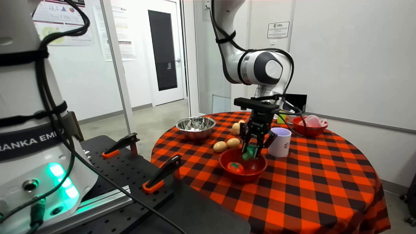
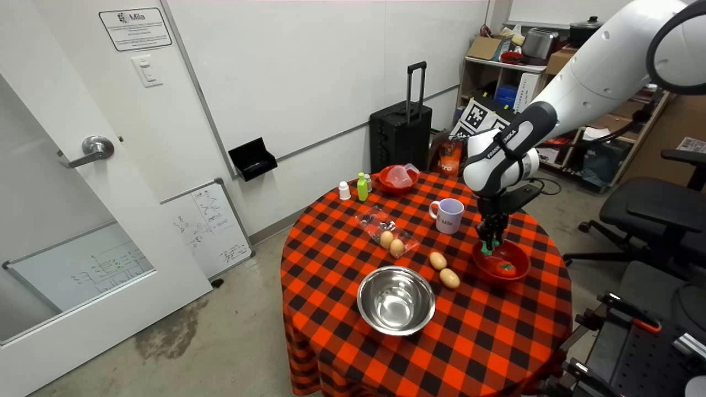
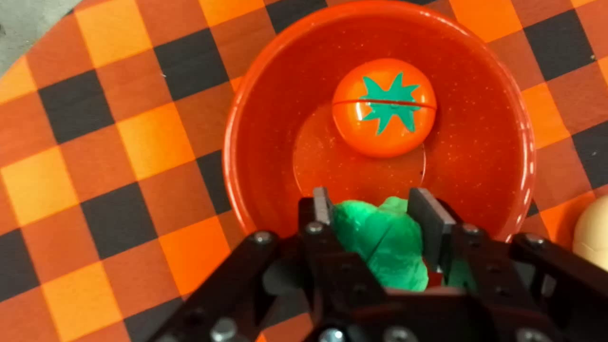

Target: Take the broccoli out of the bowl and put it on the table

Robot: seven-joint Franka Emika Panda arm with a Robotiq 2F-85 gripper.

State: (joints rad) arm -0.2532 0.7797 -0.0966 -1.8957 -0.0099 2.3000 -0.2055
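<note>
Table (image 1: 325, 175): round, red-and-black checked. In an exterior view: gripper (image 1: 250, 152), red bowl (image 1: 243, 178) beneath; white mug (image 1: 279, 144) near, limiting sideways swings; bare tabletop on the gripper's side away from two eggs (image 1: 220, 147). In an exterior view: steel bowl (image 2: 396, 303) well apart, beyond those eggs. Wrist view: broccoli (image 3: 380, 242) apparently gripped between the pads (image 3: 430, 216), within the bowl's rim; tomato (image 3: 384, 111) ahead of them. Advised: lift straight past the rim, lower onto bare tabletop, well inside the edge.
</note>
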